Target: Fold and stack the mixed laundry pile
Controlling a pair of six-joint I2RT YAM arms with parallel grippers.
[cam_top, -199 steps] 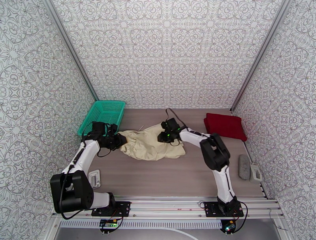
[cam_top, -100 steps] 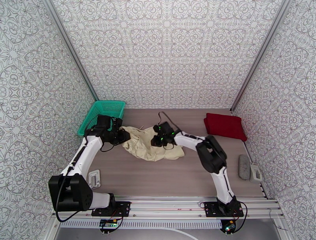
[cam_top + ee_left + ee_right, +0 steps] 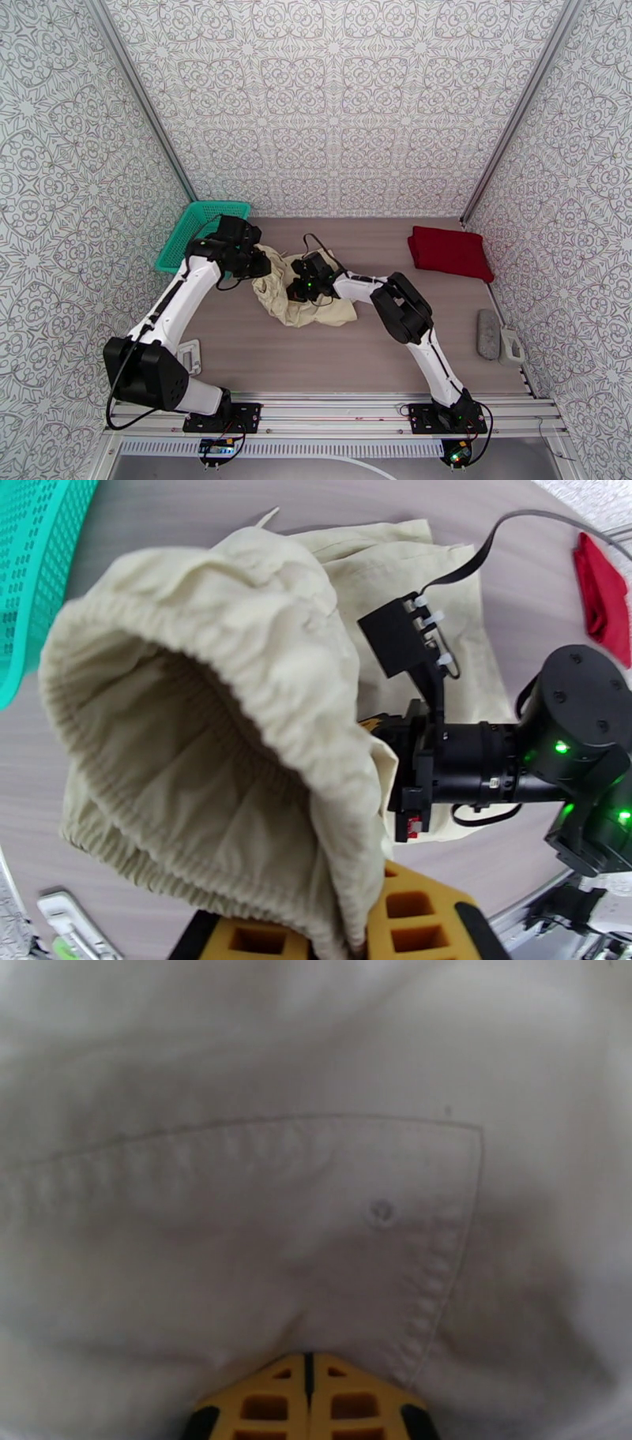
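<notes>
The cream-beige garment (image 3: 304,304) lies bunched at the table's middle left. My left gripper (image 3: 261,267) is shut on its gathered waistband and holds that edge up; in the left wrist view the garment (image 3: 213,740) hangs open over my yellow fingers (image 3: 411,913). On the garment's middle sits my right gripper (image 3: 295,290). In the right wrist view its fingertips (image 3: 308,1374) are pressed together on the cloth (image 3: 261,1197), beside a pocket seam and a button. The dark red shirt (image 3: 449,251) lies folded at the back right, apart from both grippers.
A teal mesh basket (image 3: 204,227) stands at the back left, close behind my left gripper. A grey block (image 3: 488,333) and a white object (image 3: 512,346) lie at the right edge. A small white device (image 3: 189,357) sits at the front left.
My left gripper moved right and toward the back with the waistband. My right gripper shut and slid left across the garment, which is now bunched narrower.
</notes>
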